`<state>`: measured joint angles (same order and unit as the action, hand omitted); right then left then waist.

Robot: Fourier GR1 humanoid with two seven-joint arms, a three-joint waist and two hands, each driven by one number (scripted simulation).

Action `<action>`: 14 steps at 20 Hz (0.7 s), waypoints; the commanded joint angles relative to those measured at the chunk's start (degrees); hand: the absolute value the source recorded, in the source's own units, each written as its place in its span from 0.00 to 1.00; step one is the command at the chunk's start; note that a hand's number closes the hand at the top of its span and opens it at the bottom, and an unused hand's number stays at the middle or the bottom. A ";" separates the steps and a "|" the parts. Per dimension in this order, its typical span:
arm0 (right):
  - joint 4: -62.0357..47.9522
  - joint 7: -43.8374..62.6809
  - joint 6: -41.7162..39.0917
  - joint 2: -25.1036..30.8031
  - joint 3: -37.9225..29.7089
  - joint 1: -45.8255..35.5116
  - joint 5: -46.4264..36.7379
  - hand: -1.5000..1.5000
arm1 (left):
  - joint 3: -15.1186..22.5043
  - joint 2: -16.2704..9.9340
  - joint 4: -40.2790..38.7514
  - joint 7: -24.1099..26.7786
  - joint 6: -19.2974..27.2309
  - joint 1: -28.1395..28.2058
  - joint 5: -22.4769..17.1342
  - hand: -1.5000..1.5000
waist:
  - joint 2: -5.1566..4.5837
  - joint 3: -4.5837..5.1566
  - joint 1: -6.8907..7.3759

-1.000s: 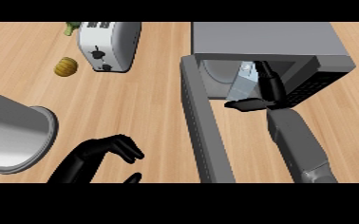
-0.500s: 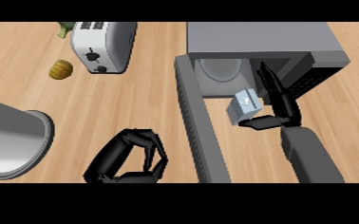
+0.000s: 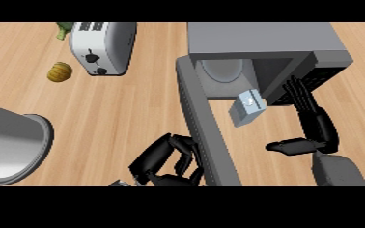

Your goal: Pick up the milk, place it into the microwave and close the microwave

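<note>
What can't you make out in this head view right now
- Milk: whether it rests on the microwave floor; the angle hides its base.
- Left hand: whether it touches the microwave door.
- Green item behind the toaster: mostly cut off at the top.
- Grey round object: cut off at left.

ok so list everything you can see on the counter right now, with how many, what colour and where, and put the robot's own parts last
grey box-shaped microwave: one, grey, upper right, its long grey door swung open toward the near edge
small pale blue-white milk carton: one, at the microwave's opening, tilted
white slotted toaster: one, upper left
small round yellow-brown fruit: one, left of the toaster
green item: one, top edge, mostly hidden behind the toaster
grey round vessel: one, left edge, cut off
wooden counter: one, light brown
left hand: black, fingers curled, beside the door
right hand: black, fingers straight, right of the carton
</note>
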<state>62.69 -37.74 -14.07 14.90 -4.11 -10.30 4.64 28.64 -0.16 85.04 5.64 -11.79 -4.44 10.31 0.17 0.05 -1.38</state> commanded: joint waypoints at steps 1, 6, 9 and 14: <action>8.76 6.64 -1.08 1.75 -2.21 2.00 3.90 0.00 | 6.45 0.15 -8.16 3.86 2.62 -3.51 -2.03 1.00 | -0.09 0.03 0.16; 18.82 6.54 -3.86 3.79 -2.72 10.68 5.99 0.00 | 16.46 0.14 -14.08 1.02 11.14 -11.18 -3.58 1.00 | -0.08 0.03 -0.85; 18.83 7.07 -5.64 4.19 -3.87 10.10 8.23 0.00 | 25.35 0.14 -16.74 -0.05 24.76 -16.30 -11.53 1.00 | -0.37 0.05 -1.80; 23.74 12.80 -9.37 5.62 -4.31 9.31 13.80 0.00 | 29.73 0.13 -20.01 1.03 34.61 -22.65 -21.21 1.00 | -0.63 0.11 -3.02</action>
<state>83.72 -27.68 -21.21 19.68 -8.10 -0.35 15.34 52.86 -0.62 67.34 6.91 14.99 -22.43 -4.63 -0.24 0.10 -3.38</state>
